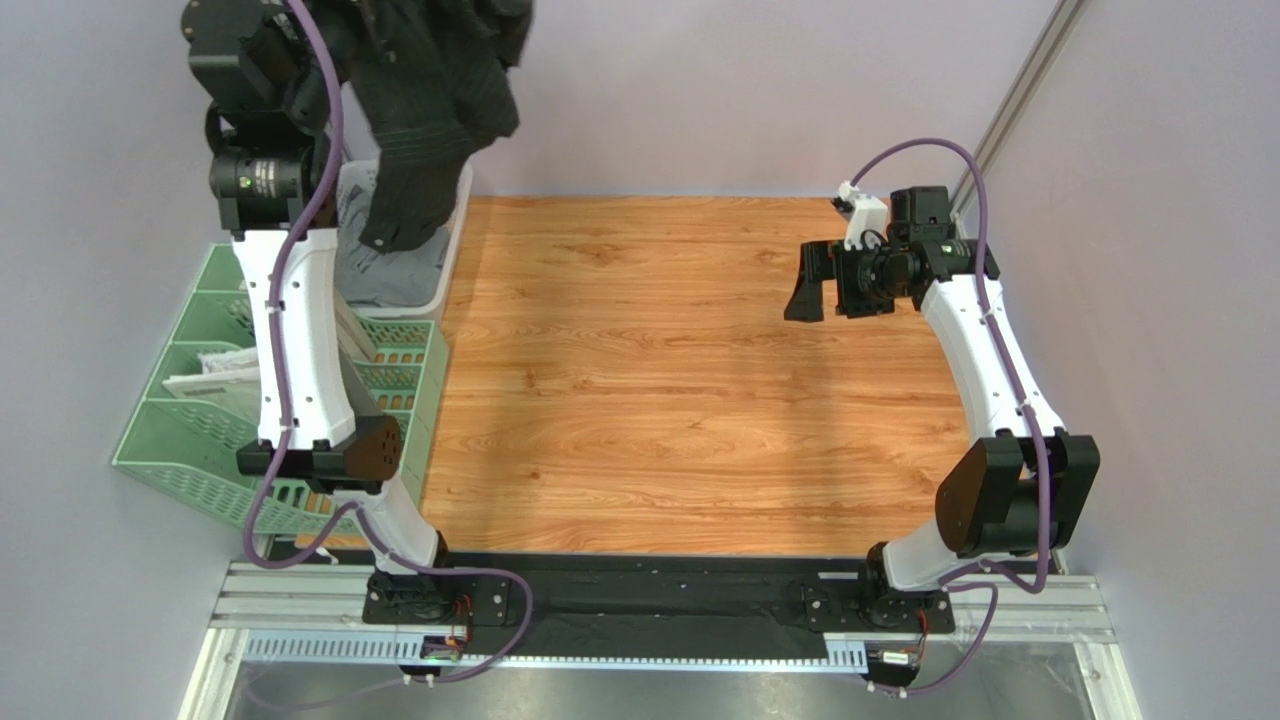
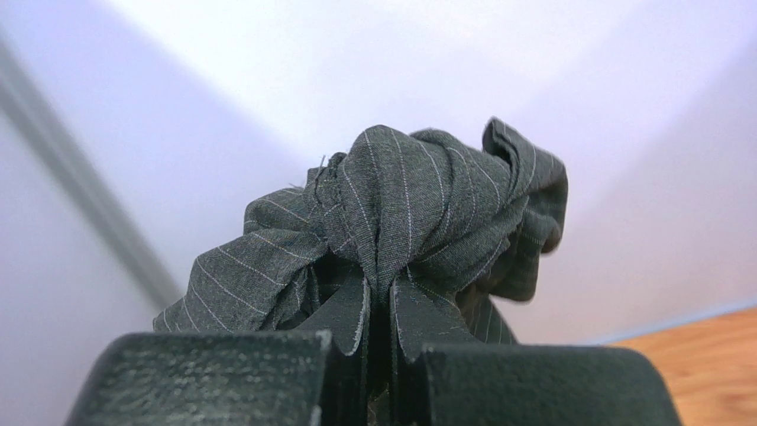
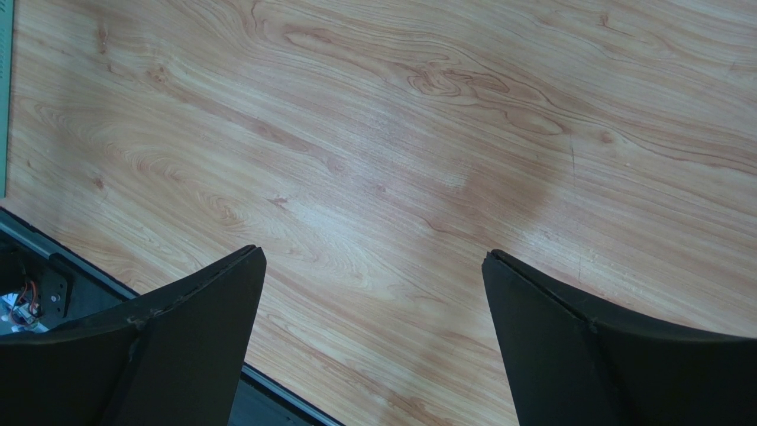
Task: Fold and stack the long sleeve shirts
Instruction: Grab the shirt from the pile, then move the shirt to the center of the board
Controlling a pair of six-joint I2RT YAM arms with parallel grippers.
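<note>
A charcoal pinstriped long sleeve shirt (image 1: 428, 105) hangs bunched from my left gripper, high at the top left above a white bin; a sleeve dangles down into the bin. In the left wrist view the shirt (image 2: 418, 204) is pinched between the closed fingers of my left gripper (image 2: 391, 311). My right gripper (image 1: 809, 285) hovers open and empty above the right part of the wooden table; its wrist view shows the right gripper (image 3: 373, 266) with jaws wide apart over bare wood.
A white bin (image 1: 436, 278) holding grey fabric stands at the table's far left edge. A green basket (image 1: 196, 435) with pale items sits left of the table. The wooden tabletop (image 1: 676, 390) spans the middle. A black rail runs along the near edge.
</note>
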